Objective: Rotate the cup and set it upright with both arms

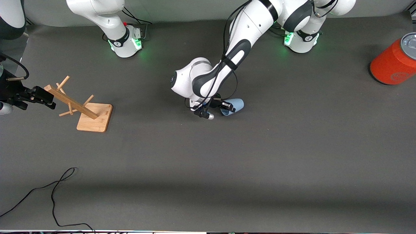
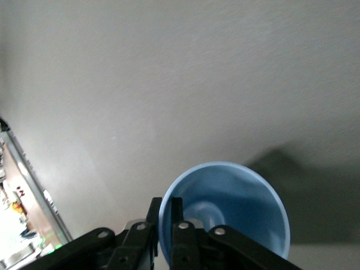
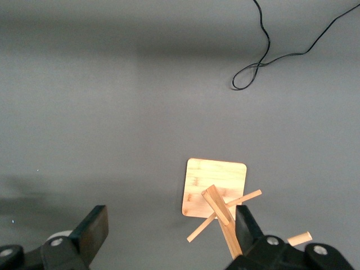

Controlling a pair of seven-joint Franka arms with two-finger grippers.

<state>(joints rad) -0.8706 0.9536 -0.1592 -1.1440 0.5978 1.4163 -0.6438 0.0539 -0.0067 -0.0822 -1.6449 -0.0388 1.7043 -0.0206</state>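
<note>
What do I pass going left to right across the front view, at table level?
Right gripper, open, waiting beside the wooden peg rack on its square base → left gripper, shut on the rim of the small light-blue plastic cup lying on its side → large orange cylinder with a grey top.

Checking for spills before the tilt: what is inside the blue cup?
Nothing shows inside the cup: the left wrist view looks into bare blue walls and bottom. The left gripper pinches its rim, one finger inside, covering a little of the wall.

Dark grey table (image 1: 260, 169); black cable (image 1: 53, 191) trailing along camera-side edge.
</note>
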